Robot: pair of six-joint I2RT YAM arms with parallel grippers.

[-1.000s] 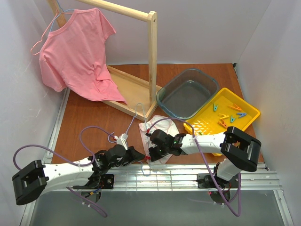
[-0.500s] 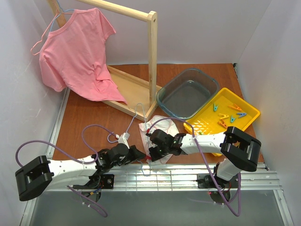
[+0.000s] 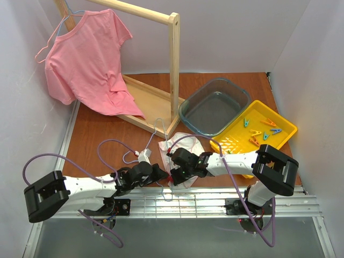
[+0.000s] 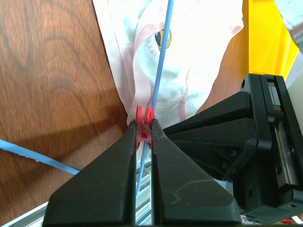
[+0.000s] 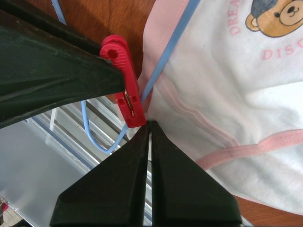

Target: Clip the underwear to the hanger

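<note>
The white underwear (image 3: 185,141) with pink trim lies on the table, with the light-blue wire hanger (image 3: 156,130) laid across its left edge. My left gripper (image 3: 163,174) is shut on a red clothes peg (image 4: 144,124), which sits at the hanger wire (image 4: 160,66) and the underwear's (image 4: 199,52) lower left edge. My right gripper (image 3: 173,174) is shut, its tips (image 5: 150,126) pinching the underwear's hem (image 5: 227,99) right beside the peg (image 5: 124,82). The hanger wire (image 5: 166,49) runs between peg and fabric.
A large pink T-shirt (image 3: 86,59) hangs on the wooden rail stand (image 3: 174,70) at the back left. A grey basin (image 3: 215,110) and a yellow tray (image 3: 239,144) with several coloured pegs stand at the right. A metal rail (image 3: 215,200) borders the near edge.
My left arm has moved only a little, still holding the red peg at the underwear's edge beside the right gripper. The right arm and the underwear have stayed put.
</note>
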